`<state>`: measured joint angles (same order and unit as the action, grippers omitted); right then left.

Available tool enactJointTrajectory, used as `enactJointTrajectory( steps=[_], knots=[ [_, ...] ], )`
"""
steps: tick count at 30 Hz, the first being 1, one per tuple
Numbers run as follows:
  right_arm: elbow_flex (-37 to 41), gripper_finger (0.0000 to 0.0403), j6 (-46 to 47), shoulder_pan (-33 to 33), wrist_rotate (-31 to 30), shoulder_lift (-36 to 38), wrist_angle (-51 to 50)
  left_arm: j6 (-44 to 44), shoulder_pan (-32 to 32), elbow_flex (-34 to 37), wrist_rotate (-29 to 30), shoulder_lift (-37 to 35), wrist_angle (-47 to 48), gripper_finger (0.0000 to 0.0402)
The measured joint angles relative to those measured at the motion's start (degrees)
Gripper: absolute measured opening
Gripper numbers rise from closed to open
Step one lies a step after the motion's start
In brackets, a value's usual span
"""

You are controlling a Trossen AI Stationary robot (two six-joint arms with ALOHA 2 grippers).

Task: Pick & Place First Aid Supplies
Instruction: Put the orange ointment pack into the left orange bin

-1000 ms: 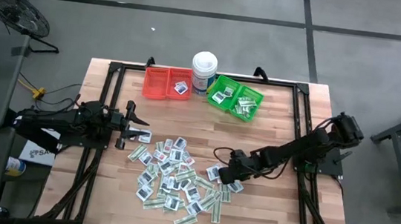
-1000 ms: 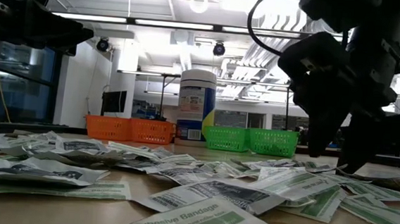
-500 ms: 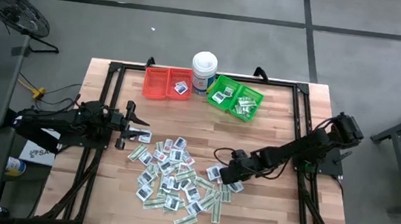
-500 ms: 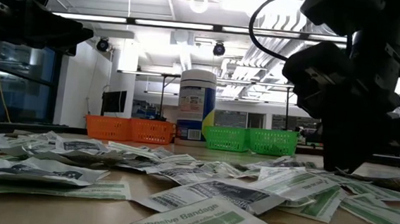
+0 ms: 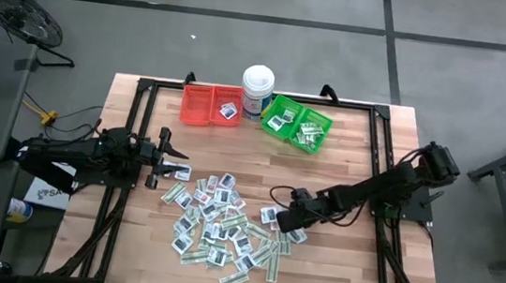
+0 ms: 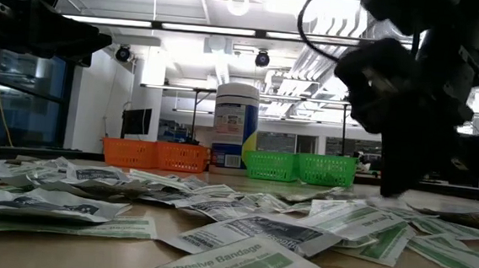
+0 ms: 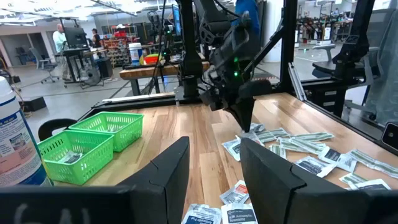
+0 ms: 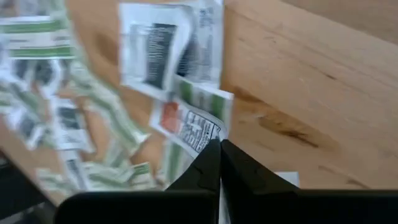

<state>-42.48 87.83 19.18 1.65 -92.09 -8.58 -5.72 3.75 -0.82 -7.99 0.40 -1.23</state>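
Your right gripper [image 8: 219,163] has its fingers pressed together on one packet [image 8: 186,127] at the right edge of the first aid supplies [image 5: 225,225] spread mid-table. Your left gripper [image 5: 173,160] waits, fingers apart, beside the spread's left edge.

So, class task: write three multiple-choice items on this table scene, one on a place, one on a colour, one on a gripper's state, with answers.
1. Where does the white tub stand?
A. between the red bin and the green bins
B. on the packet pile
C. at the table's right edge

2. What colour is the bin left of the tub?
A. blue
B. red
C. yellow

3. How are the right gripper's fingers?
A. wide open
B. shut
C. out of view

Answers: 1 A, the high view shows it between them; 2 B, red mesh; 3 B, its wrist view shows fingertips together.
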Motion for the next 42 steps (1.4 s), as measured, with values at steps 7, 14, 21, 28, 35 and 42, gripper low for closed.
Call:
enactJointTrajectory(
  steps=[7,14,21,28,35,42],
  knots=[
    [0.00,0.0000,-2.06,0.00,-3.56,6.36,0.22,0.00,0.00,0.00,0.02,0.01,0.00,0.0140],
    [0.00,0.0000,-5.69,0.00,-7.53,12.69,-0.53,0.00,0.00,0.00,0.04,0.01,0.00,0.0140],
    [0.00,0.0000,-13.32,-0.22,-14.87,16.50,-0.63,0.00,0.00,0.00,0.22,0.01,0.00,0.0140],
    [0.00,0.0000,-23.62,-1.59,-25.36,17.53,2.62,-0.02,-0.02,0.00,1.21,0.01,-0.19,0.0140],
    [0.00,0.0000,-37.26,-4.15,-31.37,17.53,12.53,0.00,0.00,0.00,3.06,0.01,-2.40,0.0140],
    [0.00,0.0000,-50.46,-8.84,-27.89,17.53,21.59,2.08,-0.01,0.00,4.47,-0.01,-7.57,0.0140]
  ],
)
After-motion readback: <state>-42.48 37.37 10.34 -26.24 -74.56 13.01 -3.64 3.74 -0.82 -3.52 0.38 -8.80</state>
